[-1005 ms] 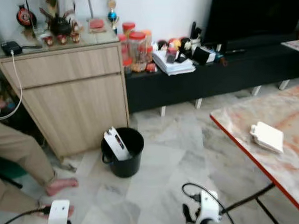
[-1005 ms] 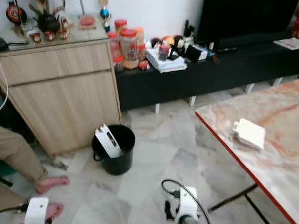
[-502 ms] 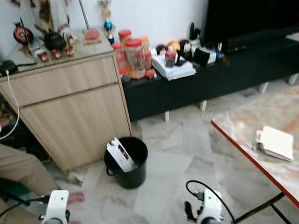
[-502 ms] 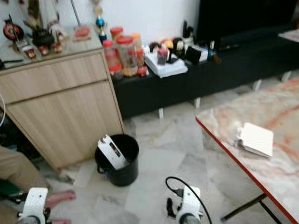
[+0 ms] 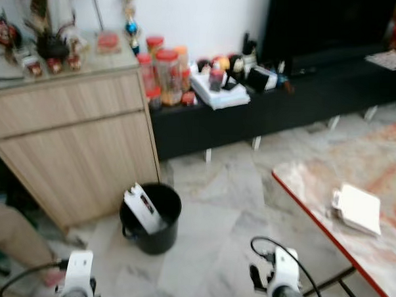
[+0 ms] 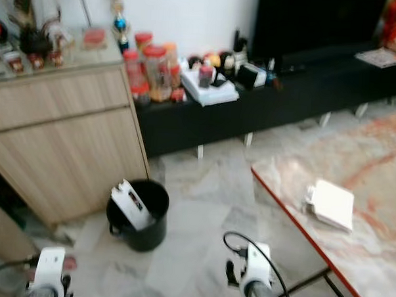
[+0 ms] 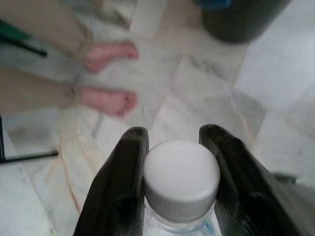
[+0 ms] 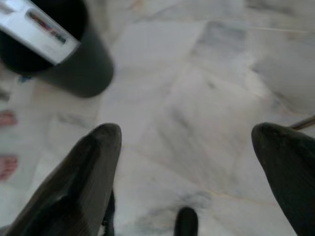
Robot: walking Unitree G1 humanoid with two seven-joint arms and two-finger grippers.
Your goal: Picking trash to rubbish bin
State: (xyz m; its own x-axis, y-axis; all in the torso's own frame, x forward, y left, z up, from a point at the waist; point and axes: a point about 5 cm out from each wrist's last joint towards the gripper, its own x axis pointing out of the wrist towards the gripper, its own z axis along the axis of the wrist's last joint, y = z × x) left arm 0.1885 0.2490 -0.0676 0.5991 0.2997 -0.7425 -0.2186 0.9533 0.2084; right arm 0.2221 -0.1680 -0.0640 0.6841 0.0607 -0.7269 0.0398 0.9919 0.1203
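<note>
Left eye view: a black bin [image 5: 151,219] stands on the pale marble floor [image 5: 215,208] just in front of a wooden cabinet [image 5: 73,149], with a white carton [image 5: 139,208] leaning out over its rim. Jars [image 5: 167,71] and small ornaments crowd the cabinet's top and the low black TV bench [image 5: 285,103] beside it. To the robot's right, a marble table [image 5: 374,176] with a red edge carries a white packet [image 5: 358,209]. Both wrists show at the bottom edge of the picture, the left arm [image 5: 78,281] well short of the bin and the right arm [image 5: 284,287] near the table's corner.

Right eye view: the same room, slightly blurred; the bin stands between the cabinet and the table, apart from both arms.

Left wrist view: the left gripper [image 7: 179,182] has its two black fingers [image 7: 120,187] pressed against either side of a bottle [image 7: 181,182], of which the white ribbed cap and a bit of clear neck are visible. Below it lies marble floor, with a person's bare feet [image 7: 106,98] and trouser hems to one side and what looks like the bin's dark wall at the far edge.

Right wrist view: the right gripper [image 8: 197,172] has its fingers [image 8: 83,172] spread wide with nothing between them. It hangs over the floor, and the bin with its carton is off beyond one finger.
</note>
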